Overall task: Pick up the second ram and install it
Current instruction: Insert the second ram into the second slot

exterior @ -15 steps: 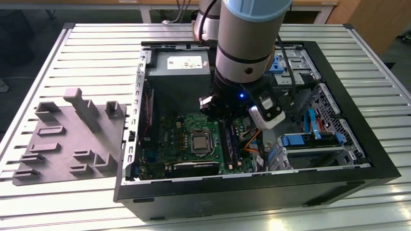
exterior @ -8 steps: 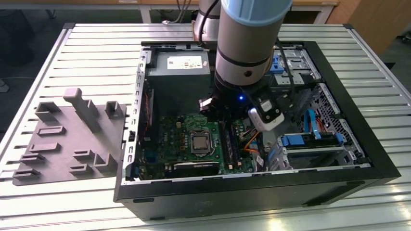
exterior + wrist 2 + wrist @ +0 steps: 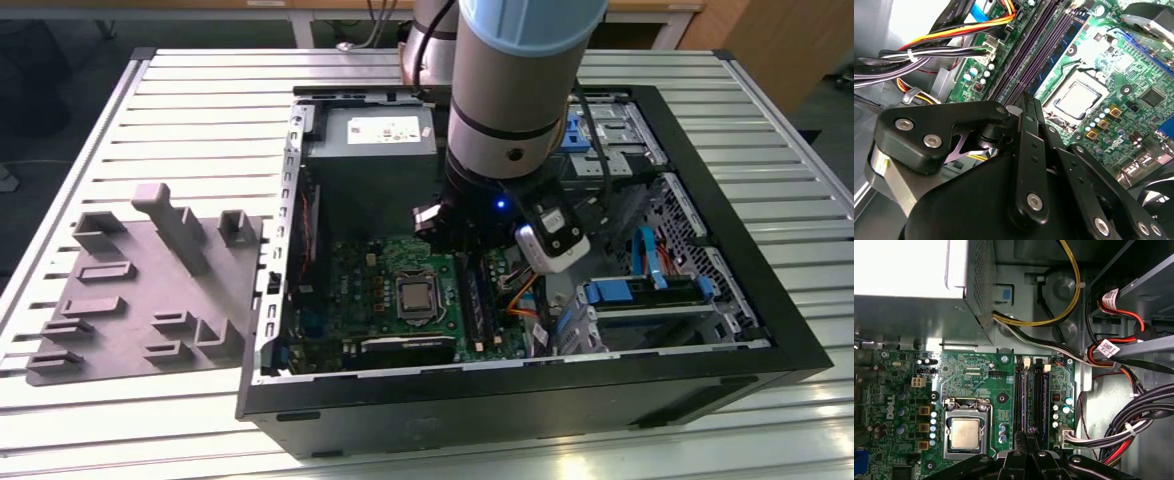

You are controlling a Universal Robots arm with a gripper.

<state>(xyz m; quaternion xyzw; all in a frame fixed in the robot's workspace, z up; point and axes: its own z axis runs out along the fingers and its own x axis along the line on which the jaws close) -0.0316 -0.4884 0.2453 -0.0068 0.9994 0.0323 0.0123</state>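
1. Aluminium slats made up the table (image 3: 200,90), and on it the black computer case (image 3: 534,400) lay open on its side.
2. We saw the arm (image 3: 514,90) reaching straight down into the case, its wrist low above the board.
3. Towards the exterior view's left, a grey moulded fixture (image 3: 134,300) of upright blocks sat on the table, well apart from the arm.
4. Inside the case lay the green motherboard (image 3: 367,270), with the processor socket (image 3: 965,432) just beside the memory slots (image 3: 1032,390).
5. We found the gripper (image 3: 1029,436) poised directly over the far end of those slots, lined up along them.
6. The jaws stood shut, but we could not tell whether anything thin was caught between them.
7. We could not tell whether the second ram was at the gripper or already in a slot beneath it.
8. We judged the step in hand to be installing, not fetching. We judged too that seating calls for the stick square in its slot and an even downward press.
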